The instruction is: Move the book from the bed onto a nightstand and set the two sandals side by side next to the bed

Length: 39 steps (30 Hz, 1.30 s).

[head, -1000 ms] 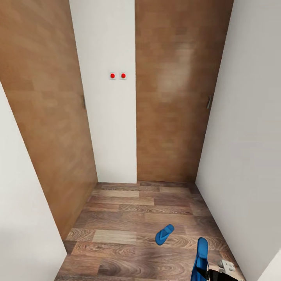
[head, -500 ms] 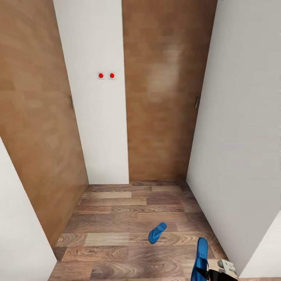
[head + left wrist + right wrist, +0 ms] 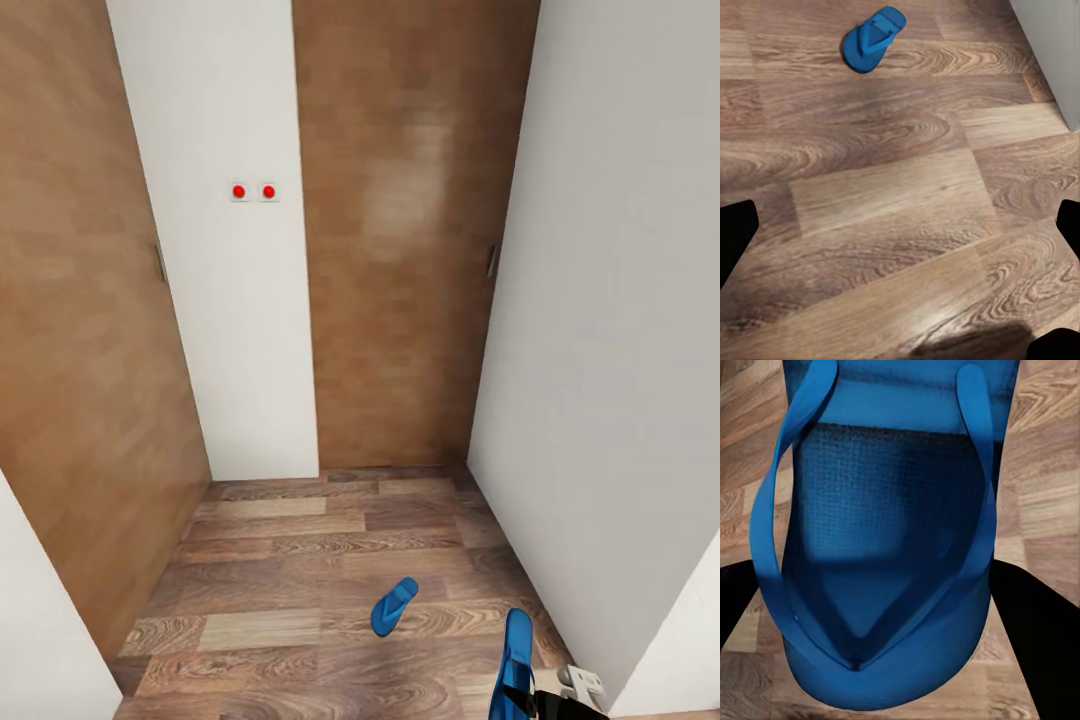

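Observation:
One bright blue sandal (image 3: pixel 393 606) lies flat on the wood-plank floor of a narrow passage, also seen in the left wrist view as the sandal (image 3: pixel 872 37) lying well ahead of my left gripper (image 3: pixel 900 229). That gripper is open, with only bare floor between its dark fingertips (image 3: pixel 735 232). The other sandal (image 3: pixel 517 655) hangs above the floor at the lower right, with my right gripper (image 3: pixel 527 698) shut on it. In the right wrist view this sandal (image 3: pixel 885 532) sits strap side up between the black fingers (image 3: pixel 1039 637). The book, the bed and the nightstand are out of view.
Brown wooden doors (image 3: pixel 400 230) stand ahead and along the left (image 3: pixel 70 330). A white wall strip with two red switches (image 3: pixel 253 191) separates them. A white wall (image 3: pixel 610 330) runs close along the right side. Floor planks (image 3: pixel 290 570) stretch ahead.
The whole head view has shifted left, so the camera has turned or moved. The held sandal keeps its place at the lower right; the floor sandal only shifts with the picture.

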Motion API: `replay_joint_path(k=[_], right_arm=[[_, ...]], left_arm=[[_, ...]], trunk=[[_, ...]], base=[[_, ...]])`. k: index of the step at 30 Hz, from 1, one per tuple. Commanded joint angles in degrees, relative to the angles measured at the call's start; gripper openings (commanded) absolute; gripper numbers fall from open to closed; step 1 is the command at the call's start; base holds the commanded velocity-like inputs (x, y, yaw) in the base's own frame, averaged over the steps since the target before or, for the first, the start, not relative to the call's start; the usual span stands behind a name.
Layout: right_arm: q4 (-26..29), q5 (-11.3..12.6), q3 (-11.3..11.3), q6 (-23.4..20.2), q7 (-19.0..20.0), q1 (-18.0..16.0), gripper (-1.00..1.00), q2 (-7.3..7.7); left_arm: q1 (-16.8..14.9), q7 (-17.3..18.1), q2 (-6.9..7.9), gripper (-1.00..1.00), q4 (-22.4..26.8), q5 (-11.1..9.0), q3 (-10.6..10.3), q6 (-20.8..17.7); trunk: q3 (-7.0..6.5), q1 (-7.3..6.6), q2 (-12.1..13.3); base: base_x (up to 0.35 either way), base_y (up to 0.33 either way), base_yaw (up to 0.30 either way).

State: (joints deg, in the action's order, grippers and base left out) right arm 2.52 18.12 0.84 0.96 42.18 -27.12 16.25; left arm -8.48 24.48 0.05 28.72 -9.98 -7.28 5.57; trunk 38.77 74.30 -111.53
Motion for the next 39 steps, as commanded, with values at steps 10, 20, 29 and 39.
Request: replay_joint_path(k=[10,20,29,39], right_arm=[[-0.06,0.07,0.09,0.1,0.18,-0.04,-1.0,0.01],[-0.06,0.07,0.13,0.1,0.18,-0.04,-1.0,0.01],[-0.06,0.07,0.12,0.1,0.18,-0.04,-1.0,0.01],[-0.06,0.07,0.12,0.1,0.18,-0.04,-1.0,0.01]], left_arm=[[-0.04,0.04,0.04,1.0,-0.07,-0.57,-0.28,0.14],[-0.04,0.04,0.04,1.0,-0.07,-0.57,-0.28,0.13],[-0.04,0.04,0.04,1.0,-0.07,-0.57,-0.28,0.15],[-0.04,0.12,0.04,1.0,-0.07,-0.57,-0.28,0.15]], trunk=[[0.06,0.02,-0.02],[0.06,0.02,-0.02],[0.06,0.02,-0.02],[0.06,0.02,-0.02]], base=[[0.32,0.0,0.0],[0.327,0.0,0.0],[0.179,0.0,-0.171],[0.004,0.0,-0.276]])
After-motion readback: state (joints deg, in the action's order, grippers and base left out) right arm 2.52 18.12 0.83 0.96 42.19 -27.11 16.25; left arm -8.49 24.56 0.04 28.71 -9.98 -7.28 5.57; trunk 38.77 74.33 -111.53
